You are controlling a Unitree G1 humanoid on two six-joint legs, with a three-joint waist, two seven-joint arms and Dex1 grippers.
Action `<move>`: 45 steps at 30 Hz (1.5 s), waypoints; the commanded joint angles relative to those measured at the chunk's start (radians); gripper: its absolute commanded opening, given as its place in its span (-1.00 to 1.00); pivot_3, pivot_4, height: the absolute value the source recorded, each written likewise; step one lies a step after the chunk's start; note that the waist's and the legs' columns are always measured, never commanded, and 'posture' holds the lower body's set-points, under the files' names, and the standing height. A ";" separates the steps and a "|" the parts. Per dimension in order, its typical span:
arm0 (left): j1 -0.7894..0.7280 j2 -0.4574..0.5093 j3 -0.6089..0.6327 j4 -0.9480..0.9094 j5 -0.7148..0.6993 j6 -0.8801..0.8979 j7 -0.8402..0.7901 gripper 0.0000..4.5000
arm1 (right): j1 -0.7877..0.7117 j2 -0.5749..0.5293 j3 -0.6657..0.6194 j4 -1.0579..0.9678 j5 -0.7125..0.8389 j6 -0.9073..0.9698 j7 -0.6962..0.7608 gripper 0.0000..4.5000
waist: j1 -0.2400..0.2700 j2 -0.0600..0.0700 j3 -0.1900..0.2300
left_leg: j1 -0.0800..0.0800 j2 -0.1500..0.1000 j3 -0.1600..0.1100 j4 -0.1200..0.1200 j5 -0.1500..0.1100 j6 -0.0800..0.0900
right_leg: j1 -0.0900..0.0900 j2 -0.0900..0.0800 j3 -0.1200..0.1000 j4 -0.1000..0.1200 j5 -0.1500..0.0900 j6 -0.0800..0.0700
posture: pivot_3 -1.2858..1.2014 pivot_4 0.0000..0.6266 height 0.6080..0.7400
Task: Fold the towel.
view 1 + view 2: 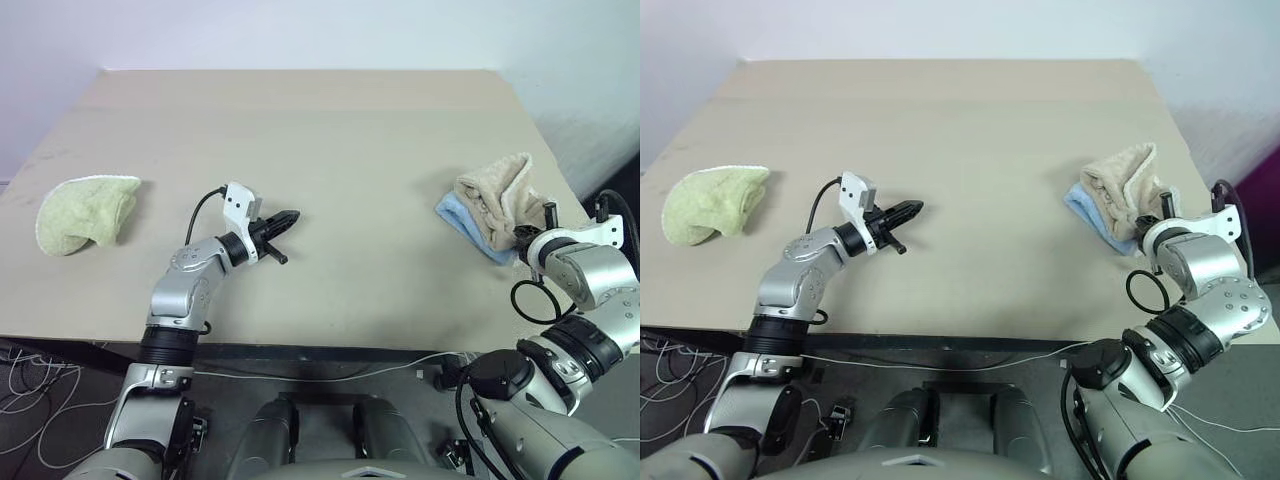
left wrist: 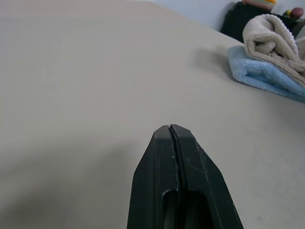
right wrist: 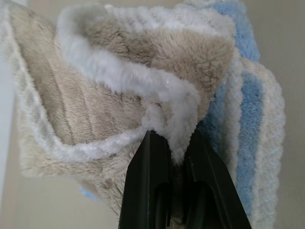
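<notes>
The beige towel (image 1: 500,192) lies bunched on top of a folded light blue towel (image 1: 458,216) near the table's right edge. My right gripper (image 3: 174,137) is at the towel's near side, shut on its white corded edge (image 3: 143,81), which is pinched between the two black fingers. Beige pile fills the space ahead of it, with blue stripes to one side. My left gripper (image 1: 288,219) hovers over the bare table left of centre, shut with nothing in it and pointing toward the towel (image 2: 271,33).
A crumpled light green towel (image 1: 82,210) lies at the table's far left. The tan table (image 1: 330,130) stretches bare between the two arms. Its right edge runs close beside the towel pile. Cables hang below the front edge.
</notes>
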 commanded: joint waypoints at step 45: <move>0.175 0.161 0.071 -0.172 -0.033 -0.084 -0.116 -1.00 | 0.208 -0.245 1.317 -0.103 -0.796 -0.691 1.043 0.98 | 0.026 0.000 0.001 | 0.003 0.000 -0.002 0.000 0.000 0.001 | 0.005 -0.001 -0.002 -0.006 0.000 0.000 | 0.03 -0.52 1.00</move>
